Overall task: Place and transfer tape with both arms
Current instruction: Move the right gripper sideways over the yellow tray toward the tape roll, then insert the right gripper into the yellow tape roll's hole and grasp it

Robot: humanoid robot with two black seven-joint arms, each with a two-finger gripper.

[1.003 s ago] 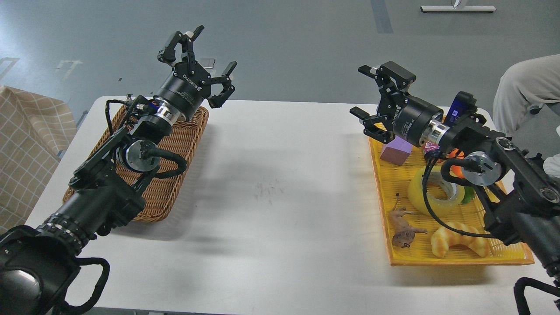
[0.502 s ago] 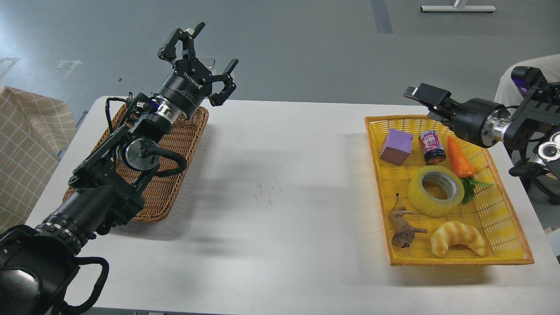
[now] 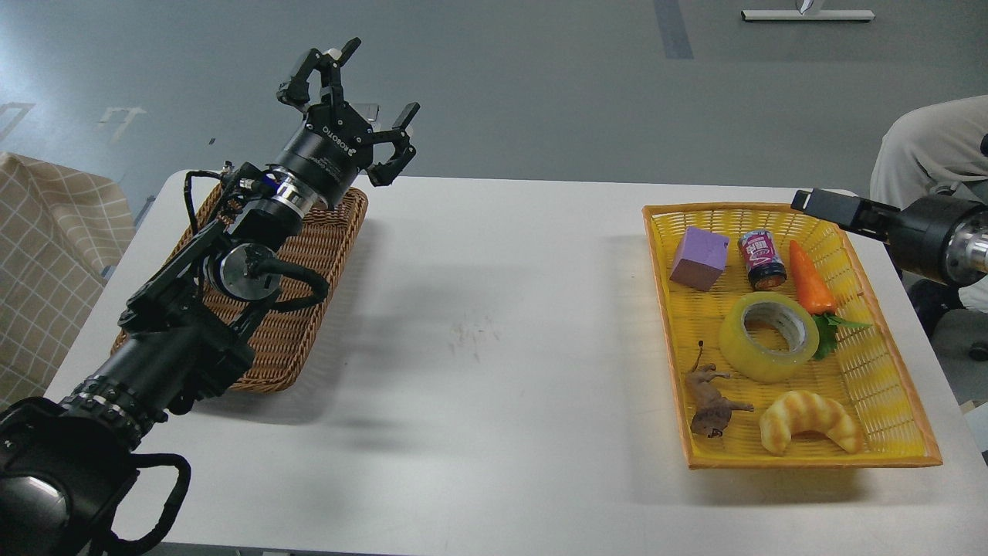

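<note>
The tape (image 3: pixel 768 332), a yellowish translucent roll with a grey-white core, lies flat in the middle of the yellow tray (image 3: pixel 661 309) at the right of the table. My left gripper (image 3: pixel 355 93) is open and empty, raised above the far end of the wicker basket (image 3: pixel 324 255), far from the tape. My right gripper (image 3: pixel 806 202) comes in from the right edge at the tray's far right corner, above and behind the tape. It is seen side-on, so its fingers cannot be told apart. Nothing is in it.
The tray also holds a purple block (image 3: pixel 700 259), a small can (image 3: pixel 762 260), a toy carrot (image 3: pixel 808 278), a brown toy animal (image 3: pixel 710 401) and a croissant (image 3: pixel 810 421). A seated person (image 3: pixel 926 147) is at the far right. A checked cloth (image 3: pixel 46 255) hangs at the left.
My right arm has swung from over the tray's far end out to the right edge, uncovering the tape, can and carrot. My left arm has barely moved.
</note>
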